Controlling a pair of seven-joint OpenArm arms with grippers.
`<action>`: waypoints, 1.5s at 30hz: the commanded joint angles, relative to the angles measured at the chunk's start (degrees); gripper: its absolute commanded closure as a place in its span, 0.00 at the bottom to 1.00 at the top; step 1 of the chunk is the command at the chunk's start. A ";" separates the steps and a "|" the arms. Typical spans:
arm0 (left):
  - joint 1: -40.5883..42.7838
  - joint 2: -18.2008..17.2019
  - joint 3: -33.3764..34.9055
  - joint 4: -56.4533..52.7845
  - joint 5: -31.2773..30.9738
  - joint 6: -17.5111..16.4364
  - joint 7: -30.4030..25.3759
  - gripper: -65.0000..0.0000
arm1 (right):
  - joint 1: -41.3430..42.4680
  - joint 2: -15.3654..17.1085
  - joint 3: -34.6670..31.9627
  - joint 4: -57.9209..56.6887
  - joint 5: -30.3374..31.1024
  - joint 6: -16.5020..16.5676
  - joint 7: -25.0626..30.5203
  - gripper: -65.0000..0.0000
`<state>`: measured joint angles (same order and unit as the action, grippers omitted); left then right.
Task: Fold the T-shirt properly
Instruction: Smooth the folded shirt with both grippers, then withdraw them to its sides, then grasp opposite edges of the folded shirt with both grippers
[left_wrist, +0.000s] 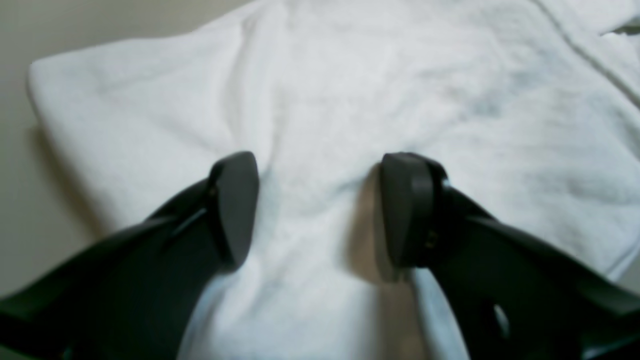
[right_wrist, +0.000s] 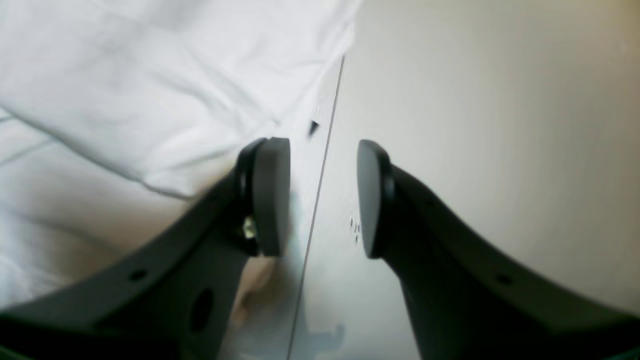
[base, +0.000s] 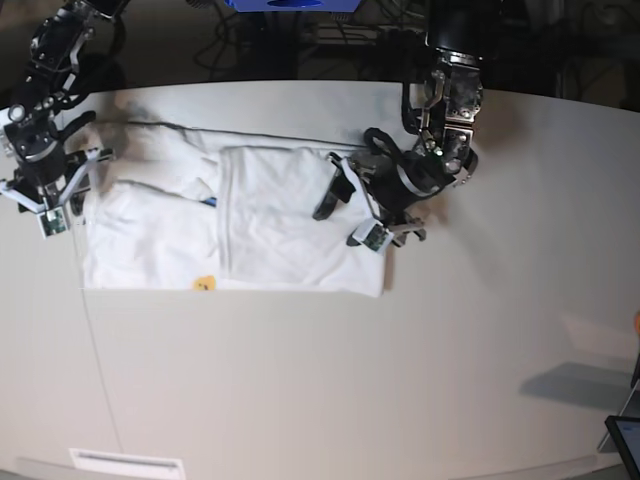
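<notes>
on the far left of the base view, the right gripper (base: 52, 178) hangs over the left end of the t-shirt (base: 260, 235). its wrist camera shows the jaws part-way open with nothing between them: one pad lies over the edge of the white cloth, the other over the bare table (right_wrist: 475, 100), and a thin seam in the tabletop runs through the gap. whether the pads touch the surface cannot be told.

moving right, the t-shirt lies flat on the pale table, partly folded into a wide rectangle, with a second layer laid over its right half. a small yellow patch of print (base: 204, 283) peeks out at the near edge and a speck of blue (base: 211, 201) shows near the inner fold.

further right, the left gripper (base: 350, 205) reaches over the shirt's right end. its jaws stand wide apart, straddling rumpled white fabric in its wrist view, with no cloth pinched between the pads.
</notes>
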<state>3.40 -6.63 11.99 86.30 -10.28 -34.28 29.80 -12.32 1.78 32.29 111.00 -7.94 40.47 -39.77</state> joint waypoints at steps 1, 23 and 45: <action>0.69 -0.79 -0.16 0.34 1.45 0.74 2.51 0.41 | 0.67 0.46 0.28 0.87 0.52 -0.47 1.13 0.67; 7.19 -3.08 -10.89 13.26 1.10 0.66 2.68 0.41 | 8.14 3.27 10.65 -2.12 33.66 -0.47 -22.25 0.26; 11.41 -7.83 -26.63 19.50 1.45 0.48 6.46 0.41 | 10.16 7.85 17.16 -27.88 62.76 -0.47 -36.06 0.26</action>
<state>15.33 -13.87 -14.39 105.06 -8.34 -34.06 37.54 -2.66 8.82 49.47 82.50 53.49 39.64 -76.40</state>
